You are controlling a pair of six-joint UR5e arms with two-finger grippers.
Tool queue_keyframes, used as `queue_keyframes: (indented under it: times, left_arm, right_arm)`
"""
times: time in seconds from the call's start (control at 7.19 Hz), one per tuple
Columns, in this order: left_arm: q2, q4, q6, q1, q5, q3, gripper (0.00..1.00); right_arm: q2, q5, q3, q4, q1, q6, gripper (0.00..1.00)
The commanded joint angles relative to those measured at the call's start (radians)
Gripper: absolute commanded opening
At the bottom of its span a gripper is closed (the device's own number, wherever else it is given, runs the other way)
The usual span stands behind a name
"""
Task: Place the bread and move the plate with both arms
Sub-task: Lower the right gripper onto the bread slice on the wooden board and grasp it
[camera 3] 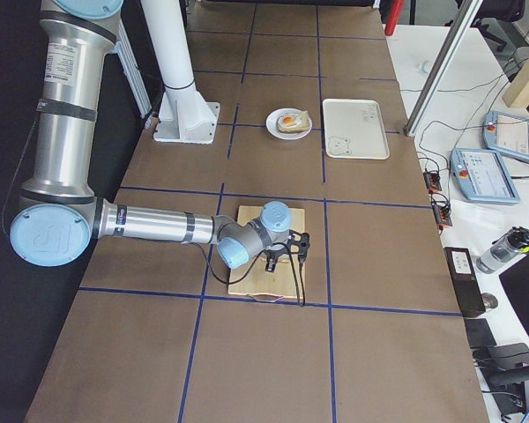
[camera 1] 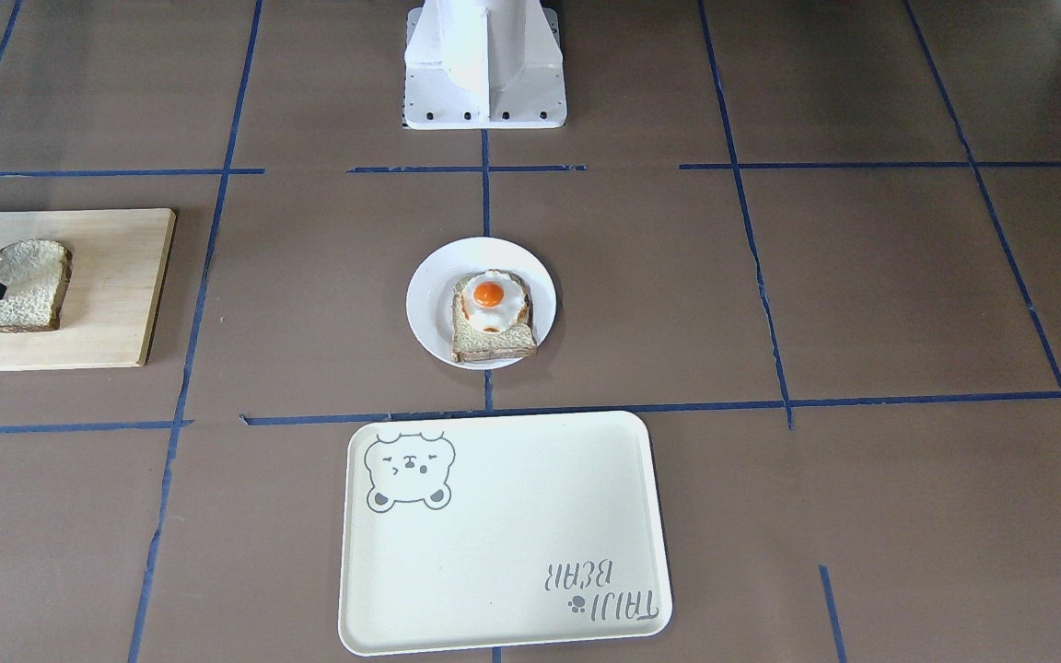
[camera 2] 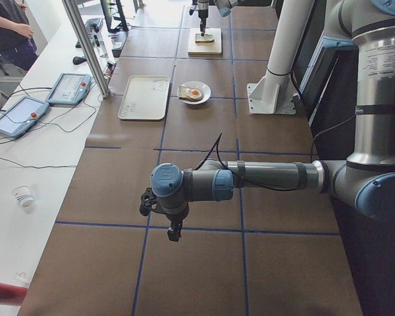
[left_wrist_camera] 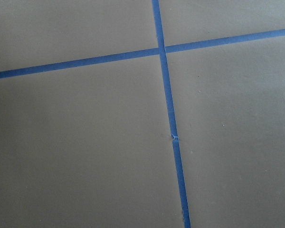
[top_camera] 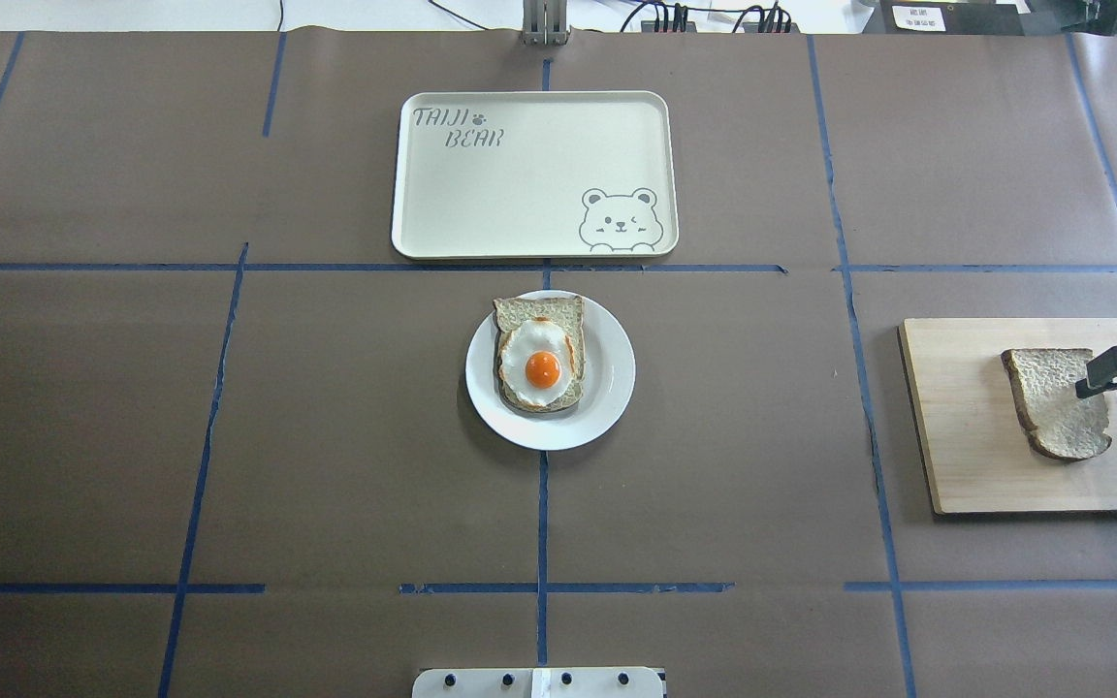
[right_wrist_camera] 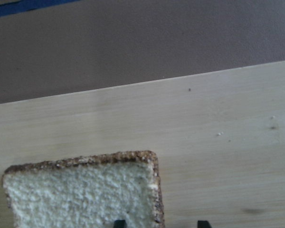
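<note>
The plain bread [camera 1: 24,285] lies on a wooden cutting board [camera 1: 107,295] at the robot's far right, also in the overhead view [top_camera: 1053,402]. My right gripper [top_camera: 1092,378] is low over its outer end. In the right wrist view the gripper [right_wrist_camera: 160,223] is open, with one fingertip over the bread [right_wrist_camera: 80,190] and the other past its crust, over the board. The white plate [top_camera: 607,388] sits mid-table and holds a slice with a fried egg [top_camera: 541,354]. My left gripper [camera 2: 174,234] hangs over bare table far to the left; I cannot tell whether it is open.
A cream bear tray [top_camera: 520,184] lies just beyond the plate, on the side away from the robot. The robot's white base [camera 1: 484,74] stands behind the plate. Blue tape lines cross the brown table. The left wrist view shows only table and tape.
</note>
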Motion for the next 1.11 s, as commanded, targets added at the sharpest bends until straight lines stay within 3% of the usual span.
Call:
queue_keyframes:
  times: [0.0, 0.7, 0.83, 0.97]
  left_arm:
    - [-0.001, 0.000, 0.000, 0.000, -0.001, 0.000, 1.00]
    - [0.001, 0.000, 0.002, 0.000, -0.003, -0.002, 1.00]
    - [0.001, 0.000, 0.002, 0.000, -0.001, 0.000, 1.00]
    - [0.001, 0.000, 0.002, 0.000, -0.001, -0.002, 1.00]
  right_arm:
    - [0.000, -0.002, -0.004, 0.000, -0.001, 0.000, 0.59]
    - [0.000, -0.016, -0.009, 0.000, -0.004, 0.002, 0.59]
    - [0.000, -0.016, -0.009, 0.000, -0.004, 0.002, 0.48]
    - [-0.002, -0.016, -0.009, 0.000, -0.004, 0.002, 0.23]
